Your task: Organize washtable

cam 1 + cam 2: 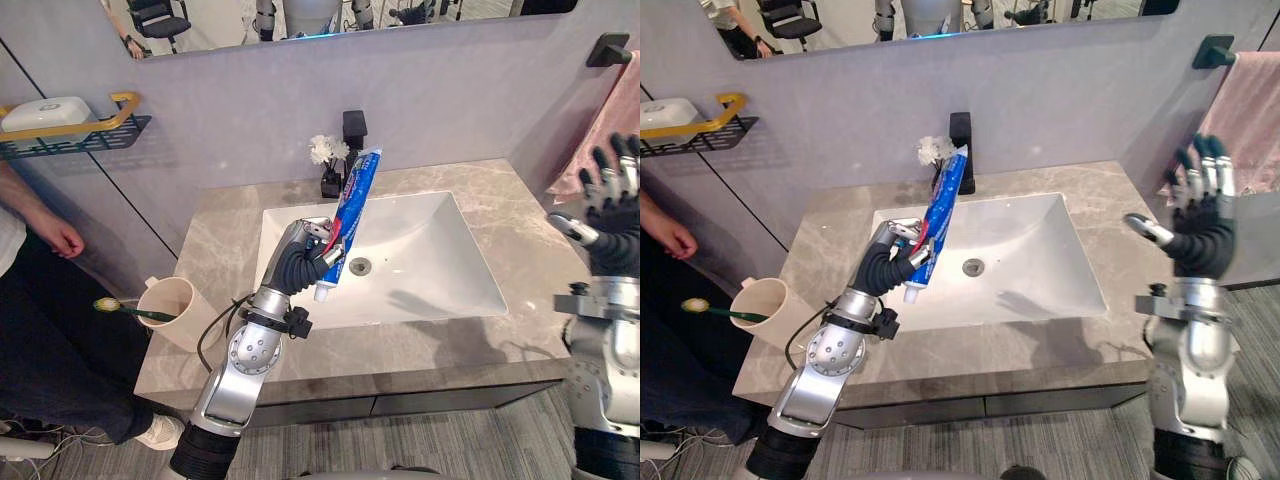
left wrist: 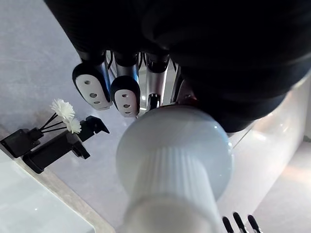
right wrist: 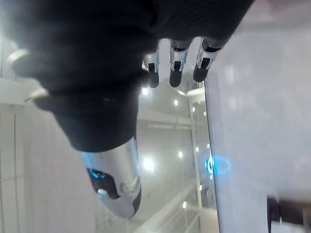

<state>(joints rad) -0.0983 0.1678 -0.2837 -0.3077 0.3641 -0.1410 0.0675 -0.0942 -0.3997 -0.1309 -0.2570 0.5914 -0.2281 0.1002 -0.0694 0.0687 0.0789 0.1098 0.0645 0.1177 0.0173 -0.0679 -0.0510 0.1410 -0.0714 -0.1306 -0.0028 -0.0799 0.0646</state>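
Observation:
My left hand (image 1: 300,258) is shut on a blue, red and white toothpaste tube (image 1: 352,210), held upright over the left part of the white sink (image 1: 440,265), white cap (image 2: 170,160) pointing down. A beige cup (image 1: 178,310) stands at the counter's front left corner with a green toothbrush (image 1: 125,308) lying across its rim. My right hand (image 1: 610,215) is raised above the counter's right edge, open with fingers spread and nothing in it.
A black faucet (image 1: 352,135) and a small black holder with white flowers (image 1: 327,160) stand behind the sink. A wall rack (image 1: 75,130) with a white soap dish hangs at the left. A pink towel (image 1: 610,120) hangs at the right. A person's arm (image 1: 45,225) shows at the left.

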